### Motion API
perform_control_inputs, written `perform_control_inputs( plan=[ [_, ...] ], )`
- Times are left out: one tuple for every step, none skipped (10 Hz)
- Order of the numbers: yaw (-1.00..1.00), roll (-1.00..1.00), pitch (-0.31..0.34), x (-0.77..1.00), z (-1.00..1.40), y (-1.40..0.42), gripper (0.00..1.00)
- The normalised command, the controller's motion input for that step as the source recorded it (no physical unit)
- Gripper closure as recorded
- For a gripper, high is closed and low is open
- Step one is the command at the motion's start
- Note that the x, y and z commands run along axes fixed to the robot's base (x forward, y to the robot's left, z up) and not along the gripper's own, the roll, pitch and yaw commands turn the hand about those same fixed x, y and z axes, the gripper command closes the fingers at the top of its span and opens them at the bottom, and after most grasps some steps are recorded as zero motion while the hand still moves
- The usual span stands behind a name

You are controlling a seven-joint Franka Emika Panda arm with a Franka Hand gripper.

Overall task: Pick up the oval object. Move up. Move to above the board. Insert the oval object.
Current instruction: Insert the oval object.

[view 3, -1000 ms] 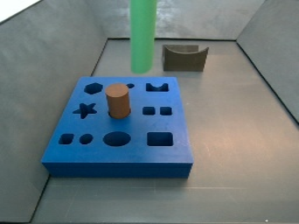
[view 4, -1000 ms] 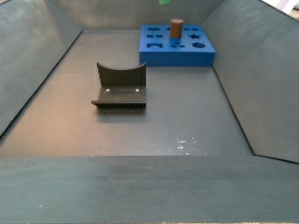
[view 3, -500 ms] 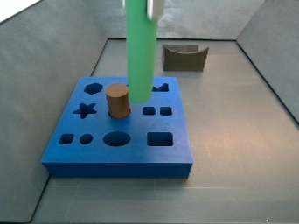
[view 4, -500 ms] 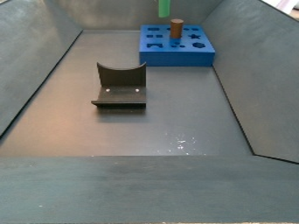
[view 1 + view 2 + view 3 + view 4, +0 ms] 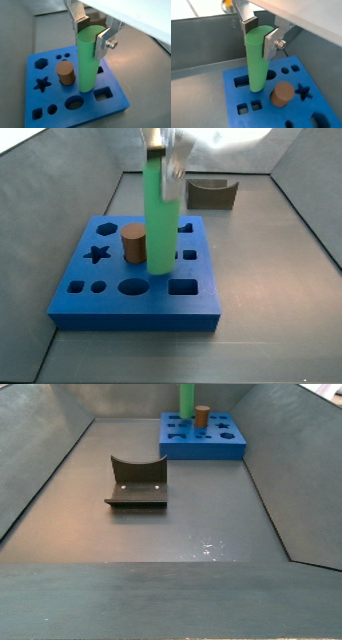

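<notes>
The oval object [image 5: 87,60] is held upright by the gripper [image 5: 91,33], squeezed between its fingers. It is held just above the board [image 5: 115,102], beside the brown cylinder [image 5: 65,73].

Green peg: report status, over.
Tool shut on green peg, above blue board. Peg upright, tip low over the holes, seating not confirmed. Brown cylinder stands close beside it.

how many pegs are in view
2: the green oval object, upright in the gripper over the blue board; the short brown cylinder, standing in the board.
</notes>
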Motion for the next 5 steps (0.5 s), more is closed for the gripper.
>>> perform_control_inputs(
  plan=[
    [-0.71,-0.09,-0.117,-0.21,-0.15,-0.17,1.00],
    [0.00,0.00,-0.030,0.00,0.00,0.00,1.00],
    [-0.18,-0.05,-0.094,-0.33,-0.13,-0.16,1.00],
    [-0.60,-0.07,-0.097,-0.44,-0.15,-0.11,1.00],
    [-0.71,-0.07,-0.091,-0.36,-0.13,-0.02,1.00]
  ],
)
